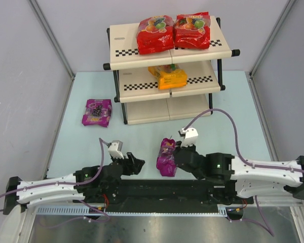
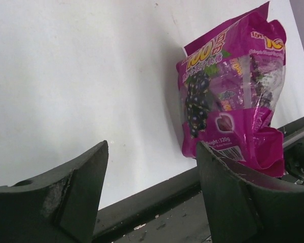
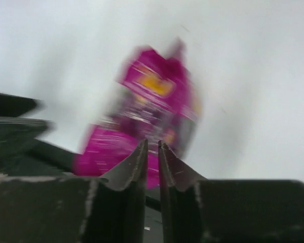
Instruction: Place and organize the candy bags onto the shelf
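Observation:
The shelf point(image 1: 125, 41) stands at the far middle. Two red candy bags point(image 1: 155, 33) point(image 1: 192, 30) lie side by side on its top tier, and an orange-yellow bag point(image 1: 168, 76) lies on the middle tier. One purple bag point(image 1: 97, 112) lies flat on the table left of the shelf. A second purple bag point(image 1: 167, 157) point(image 2: 233, 86) point(image 3: 147, 101) lies near the front between the arms. My right gripper point(image 1: 178, 156) point(image 3: 152, 143) is closed to a thin slit at this bag's upper right edge. My left gripper point(image 1: 137, 164) point(image 2: 152, 144) is open and empty, just left of that bag.
A black rail point(image 1: 157, 190) point(image 2: 157, 195) runs along the near table edge under both arms. The bottom shelf tier point(image 1: 167, 109) holds nothing. Grey walls enclose the light blue table point(image 1: 233, 101) on the left, the right and the back.

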Motion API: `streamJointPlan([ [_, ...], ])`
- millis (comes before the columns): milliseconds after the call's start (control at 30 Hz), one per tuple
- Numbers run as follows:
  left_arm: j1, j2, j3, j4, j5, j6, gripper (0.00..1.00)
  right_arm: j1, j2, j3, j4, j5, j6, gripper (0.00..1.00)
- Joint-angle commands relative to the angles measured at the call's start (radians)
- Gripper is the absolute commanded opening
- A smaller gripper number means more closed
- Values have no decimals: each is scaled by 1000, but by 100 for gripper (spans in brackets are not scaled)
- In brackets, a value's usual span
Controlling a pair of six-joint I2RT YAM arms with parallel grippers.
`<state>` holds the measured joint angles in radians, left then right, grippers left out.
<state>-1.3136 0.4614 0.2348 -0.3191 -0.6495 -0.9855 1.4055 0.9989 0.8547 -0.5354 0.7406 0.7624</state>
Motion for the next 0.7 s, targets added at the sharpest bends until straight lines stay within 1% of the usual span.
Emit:
streamJointPlan([
  [0,-6,16,64,12,-18,21,74,-39,116,-26,-270,69,262,10],
  [100,-6,10,112,-30,-38,25,74,-49,190,-22,-253,48,258,0],
  [167,-4,3,142,-80,-65,36,74,-57,213,-19,-180,-5,217,0],
  [200,-6,-3,176,-95,-76,42,74,-57,221,-22,-131,-35,145,0],
  [233,-6,-7,191,-122,-85,54,74,-48,216,-31,20,-70,70,0],
  [267,-6,-12,208,-135,-110,60,74,-30,199,-43,117,-134,-1,0],
  [300,-6,-24,239,-146,-122,67,74,-2,176,-64,209,-147,-120,1],
  [333,-6,-30,253,-162,-136,82,74,54,115,-101,351,-147,-150,1],
  [400,-6,-43,296,-178,-173,97,74,79,43,-144,460,-145,-182,0],
  [433,-6,-50,310,-195,-185,110,73,70,-41,-199,524,-150,-181,0],
  [467,-4,-53,322,-204,-196,116,73,56,-77,-222,575,-161,-170,0],
  [533,-4,-61,353,-233,-229,123,73,14,-144,-261,580,-197,-134,0],
  [567,-6,-63,360,-242,-239,125,74,-38,-196,-282,563,-231,-123,0],
  [600,-6,-64,369,-248,-252,130,73,-54,-215,-289,542,-237,-118,0],
  [633,-6,-66,371,-256,-257,136,73,-65,-232,-289,472,-230,-112,0],
  [667,-4,-67,373,-262,-262,137,73,-65,-259,-286,436,-186,-100,0],
])
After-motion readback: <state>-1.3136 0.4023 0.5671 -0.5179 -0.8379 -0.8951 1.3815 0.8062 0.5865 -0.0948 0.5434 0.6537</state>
